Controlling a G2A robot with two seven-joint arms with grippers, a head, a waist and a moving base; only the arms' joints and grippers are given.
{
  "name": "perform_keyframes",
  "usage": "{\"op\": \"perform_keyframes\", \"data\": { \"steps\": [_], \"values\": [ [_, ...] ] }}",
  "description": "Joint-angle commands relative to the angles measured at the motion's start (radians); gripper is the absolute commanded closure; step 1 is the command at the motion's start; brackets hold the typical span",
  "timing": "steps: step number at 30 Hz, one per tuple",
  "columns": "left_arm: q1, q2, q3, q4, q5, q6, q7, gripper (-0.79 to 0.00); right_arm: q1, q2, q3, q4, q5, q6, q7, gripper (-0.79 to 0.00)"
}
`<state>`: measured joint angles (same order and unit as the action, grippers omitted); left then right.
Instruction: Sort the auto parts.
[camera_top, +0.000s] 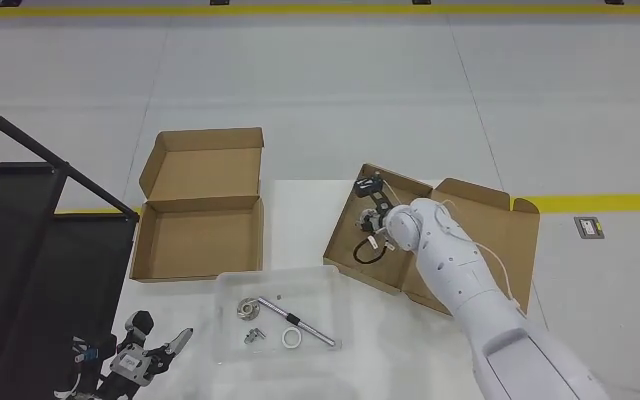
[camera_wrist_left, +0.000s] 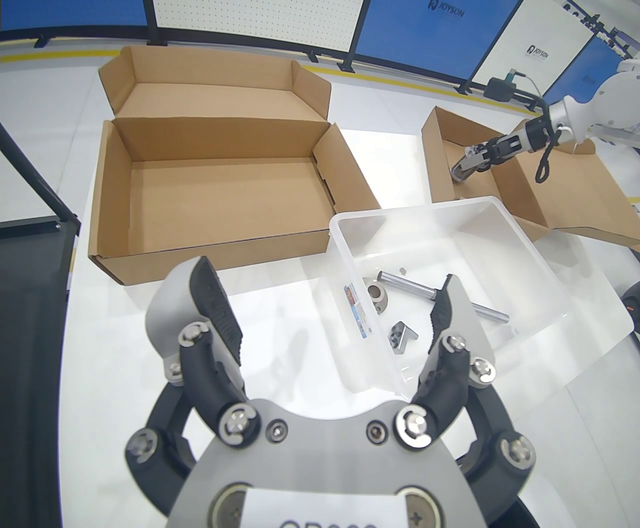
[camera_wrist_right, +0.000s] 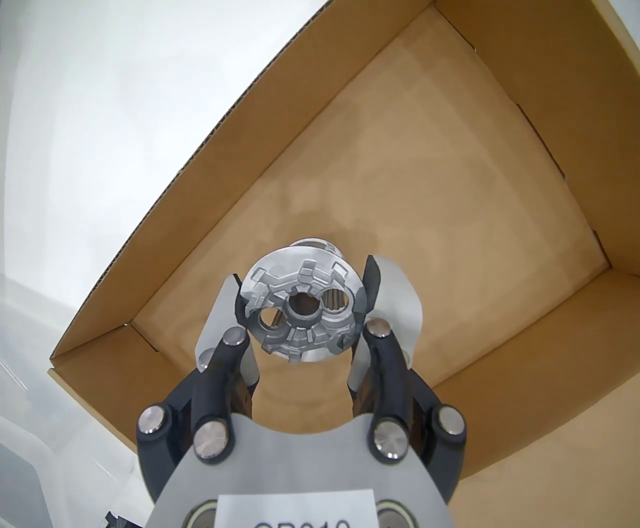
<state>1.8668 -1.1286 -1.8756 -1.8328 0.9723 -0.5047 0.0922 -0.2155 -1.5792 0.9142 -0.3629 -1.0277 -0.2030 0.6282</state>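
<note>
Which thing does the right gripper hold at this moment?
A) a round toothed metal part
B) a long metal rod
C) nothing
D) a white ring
A: the right gripper is opening around a round toothed metal part, above the floor of an open cardboard box.

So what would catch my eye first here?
Likely the toothed round metal part between the opening fingers of the right gripper, held over a cardboard box. Next, the left gripper, wide open, near a clear bin that holds a steel rod and a small bracket.
</note>
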Motion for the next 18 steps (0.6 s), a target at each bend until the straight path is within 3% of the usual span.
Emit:
{"op": "perform_keyframes", "data": {
  "steps": [1, 6, 10, 14, 18],
  "values": [
    [0.000, 0.000, 0.000, 0.000, 0.000, 0.000, 0.000, -0.785, 0.005, -0.002, -0.001, 0.012, -0.001, -0.002, -0.016, -0.785],
    [0.000, 0.000, 0.000, 0.000, 0.000, 0.000, 0.000, -0.785, 0.002, 0.000, -0.001, -0.002, -0.016, -0.009, -0.076, -0.785],
    [0.000, 0.000, 0.000, 0.000, 0.000, 0.000, 0.000, -0.785, -0.036, 0.016, 0.005, -0.097, -0.045, -0.043, -0.187, -0.785],
    [0.000, 0.000, 0.000, 0.000, 0.000, 0.000, 0.000, -0.785, -0.153, 0.056, 0.020, -0.347, -0.144, -0.045, -0.277, -0.785],
    [0.000, 0.000, 0.000, 0.000, 0.000, 0.000, 0.000, -0.785, -0.359, 0.113, 0.077, -0.765, -0.271, -0.055, -0.238, -0.785]
  ]
}}
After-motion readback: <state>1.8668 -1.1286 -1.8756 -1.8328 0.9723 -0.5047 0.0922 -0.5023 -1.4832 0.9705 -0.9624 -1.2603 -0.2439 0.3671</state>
